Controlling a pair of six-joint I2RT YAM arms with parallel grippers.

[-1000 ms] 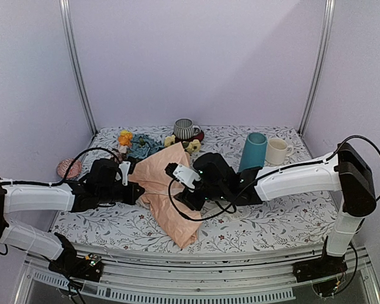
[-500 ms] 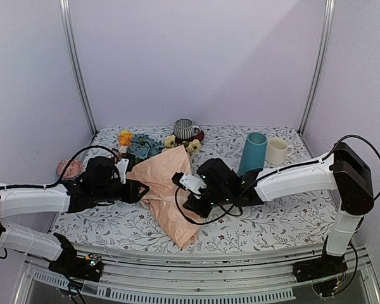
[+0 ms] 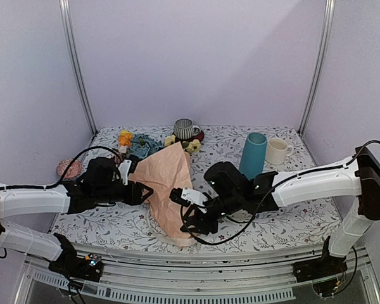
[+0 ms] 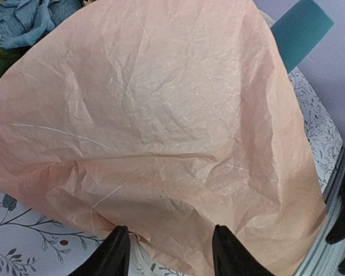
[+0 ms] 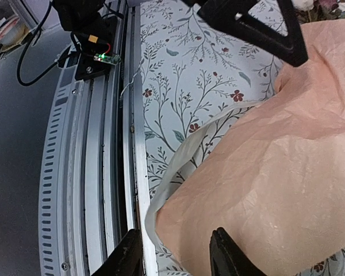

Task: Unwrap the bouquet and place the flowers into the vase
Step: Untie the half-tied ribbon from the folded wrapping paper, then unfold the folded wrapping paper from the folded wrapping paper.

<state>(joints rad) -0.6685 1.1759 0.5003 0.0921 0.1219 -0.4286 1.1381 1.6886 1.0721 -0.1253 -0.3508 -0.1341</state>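
Floral table (image 3: 285,225), striped cup (image 3: 185,128) behind peach paper (image 3: 168,183)

The paper (image 3: 168,190) lies in the middle of the table (image 3: 291,218). The flowers (image 3: 145,145) lie behind it. The vase (image 3: 253,155) stands to its right, with a mug (image 3: 277,151) just beside it.

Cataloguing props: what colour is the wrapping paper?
The wrapping paper is crinkled peach-pink, clearest in the left wrist view.
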